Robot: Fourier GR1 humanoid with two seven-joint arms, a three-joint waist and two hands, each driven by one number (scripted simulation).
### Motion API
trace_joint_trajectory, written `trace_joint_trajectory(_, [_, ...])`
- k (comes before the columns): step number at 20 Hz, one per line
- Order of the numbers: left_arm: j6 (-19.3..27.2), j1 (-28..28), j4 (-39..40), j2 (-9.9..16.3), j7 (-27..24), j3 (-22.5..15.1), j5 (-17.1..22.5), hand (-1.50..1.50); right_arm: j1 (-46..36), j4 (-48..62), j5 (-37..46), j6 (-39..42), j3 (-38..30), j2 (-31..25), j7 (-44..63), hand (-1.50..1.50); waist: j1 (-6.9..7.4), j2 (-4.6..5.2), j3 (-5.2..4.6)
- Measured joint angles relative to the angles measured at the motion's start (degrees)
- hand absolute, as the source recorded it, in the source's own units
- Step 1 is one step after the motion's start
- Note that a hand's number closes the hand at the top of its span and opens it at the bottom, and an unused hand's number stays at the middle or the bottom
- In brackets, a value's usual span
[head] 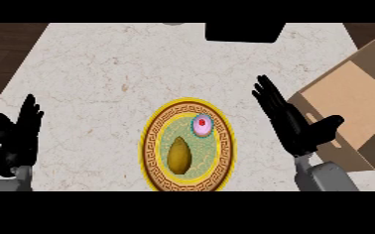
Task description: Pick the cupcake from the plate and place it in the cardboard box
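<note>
A pale marble table (110,69) fills the frame. The right hand (293,124) hovers right of centre, fingers straight and apart, between the plate (152,148) holding the cupcake (202,125) and the cardboard box (344,104). The left hand (21,134) rests open at lower left.

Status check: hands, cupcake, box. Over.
Right hand open between plate and cardboard box, holding nothing. Left hand open, resting at left edge. Cupcake on plate beside a yellowish-olive item. Path unobstructed.
</note>
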Motion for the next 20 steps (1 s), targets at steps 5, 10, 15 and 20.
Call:
trace_joint_trajectory(5, [-3.3, -0.7, -1.1, 1.9, -3.6, -3.3, -3.6, 0.00, 2.4, -2.1, 6.1, -0.6, -4.0, -2.6, -15.7, -1.50, -3.80, 0.46, 0.42])
trace_joint_trajectory(10, [-6.5, -1.4, -2.6, 2.8, -5.5, -7.5, -6.5, 0.00, 5.9, -1.8, 8.6, -9.1, -13.4, -1.3, -29.3, -1.50, -8.21, 0.40, 1.03])
trace_joint_trajectory(15, [-8.7, -2.5, -3.6, 2.4, -6.7, -11.6, -9.2, 0.00, 13.2, -2.3, 16.4, -13.3, -15.6, 0.6, -50.6, -1.50, -6.80, 0.57, 0.19])
trace_joint_trajectory(20, [-10.2, -3.6, -2.6, 2.0, -7.9, -13.0, -10.6, 0.00, 23.4, -5.7, 30.1, -20.3, -12.4, 0.0, -55.9, -1.50, -5.55, 0.51, -0.47])
